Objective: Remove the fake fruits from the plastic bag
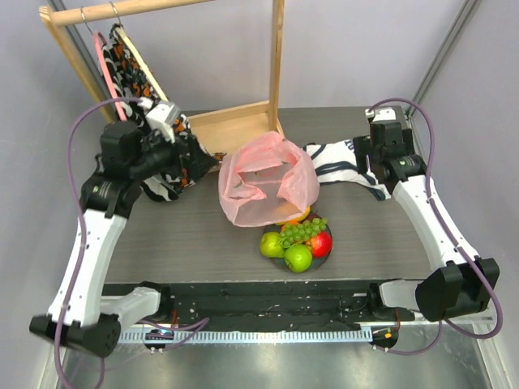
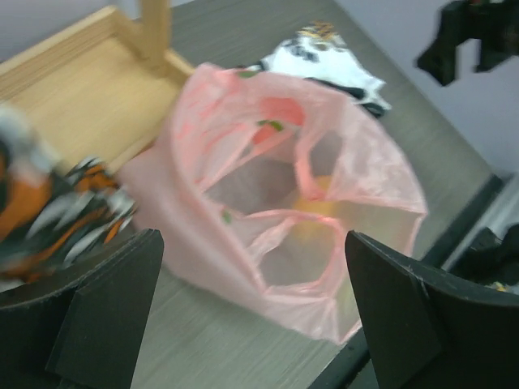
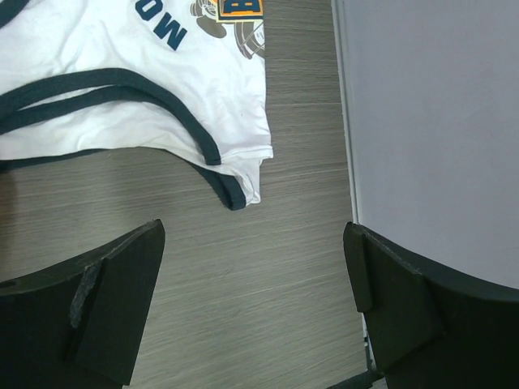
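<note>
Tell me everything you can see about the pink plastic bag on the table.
The plastic bag is thin, translucent pink and crinkled, with loop handles. It lies slumped at mid-table, mouth gaping upward. Something yellow-orange shows through its near side. Its near edge meets the plate of fruits; its far edge sits beside the wooden rack base. Nothing grips it.

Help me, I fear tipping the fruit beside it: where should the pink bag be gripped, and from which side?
Grip the loop handle arching across the open mouth of the bag: a free strip, lifted off the limp film. Come from above on the left arm's side, where the left gripper hangs open; the plate of fruit crowds its near edge.
</note>
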Robot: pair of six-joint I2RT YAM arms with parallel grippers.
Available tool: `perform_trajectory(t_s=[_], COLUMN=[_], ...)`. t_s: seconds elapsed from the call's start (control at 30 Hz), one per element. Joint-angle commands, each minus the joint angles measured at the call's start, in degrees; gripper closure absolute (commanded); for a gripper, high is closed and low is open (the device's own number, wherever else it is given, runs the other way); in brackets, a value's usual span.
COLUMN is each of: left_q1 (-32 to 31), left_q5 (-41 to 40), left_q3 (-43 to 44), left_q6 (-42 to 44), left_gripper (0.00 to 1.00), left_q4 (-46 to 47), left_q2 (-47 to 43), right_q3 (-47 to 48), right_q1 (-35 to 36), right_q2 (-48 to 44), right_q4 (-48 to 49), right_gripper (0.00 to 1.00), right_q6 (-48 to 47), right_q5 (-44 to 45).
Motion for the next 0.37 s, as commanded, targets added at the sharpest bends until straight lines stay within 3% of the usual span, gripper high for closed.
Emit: perform_trajectory(t_s=[0.0, 0.17, 0.33], left_q1=[5.42, 6.05, 7.01], left_q5=[-18.43, -24.1, -30.84], left_q3=[-8.72, -20.22, -25.43], left_q6=[1.13, 3.77, 0.88], left_gripper=[0.0, 0.0, 0.0], left_q4=[-7.86, -6.29, 0.56], left_q2=[-8.2, -9.71, -9.0], right_q3=[1.03, -0.47, -2.4], right_q1=[-0.11, -0.03, -0.03], right_q2=[-0.74, -1.71, -3.03], right_q4=[1.04, 0.26, 0.08], right_gripper=[0.0, 0.0, 0.0], right_q6=[7.77, 11.29, 13.49], right_q5=[0.99, -3.65, -7.0])
